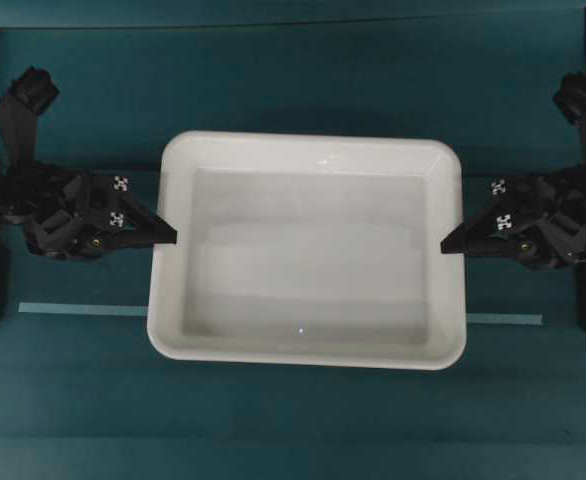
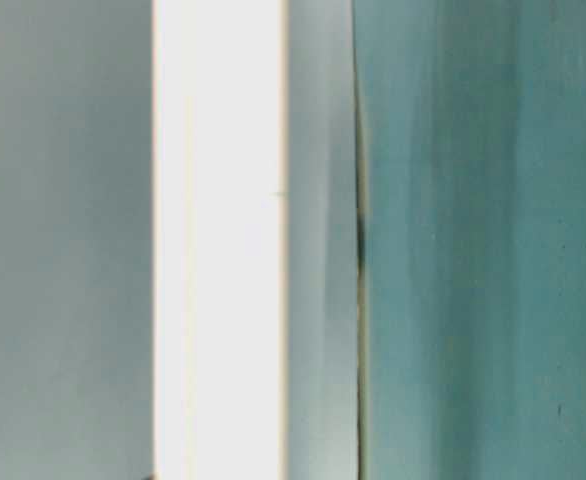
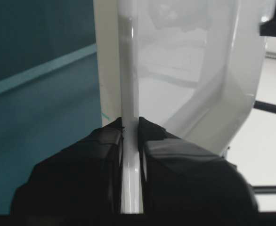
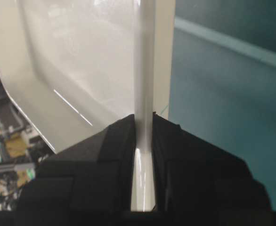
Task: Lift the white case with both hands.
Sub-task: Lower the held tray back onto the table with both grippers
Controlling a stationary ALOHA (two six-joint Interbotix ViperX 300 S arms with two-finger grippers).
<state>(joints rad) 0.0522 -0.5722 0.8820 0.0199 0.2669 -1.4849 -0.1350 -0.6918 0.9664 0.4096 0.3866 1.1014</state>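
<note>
Both pincers, left (image 3: 130, 141) and right (image 4: 144, 127), clamp white case (image 1: 308, 150) rims.

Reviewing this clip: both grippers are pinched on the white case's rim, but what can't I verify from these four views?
- Height of the white case above the table: overhead view looks straight down; table-level view is a blurred close-up.
- Underside of the case: hidden by its own floor.
- Arm bases: cut off by overhead edges.
</note>
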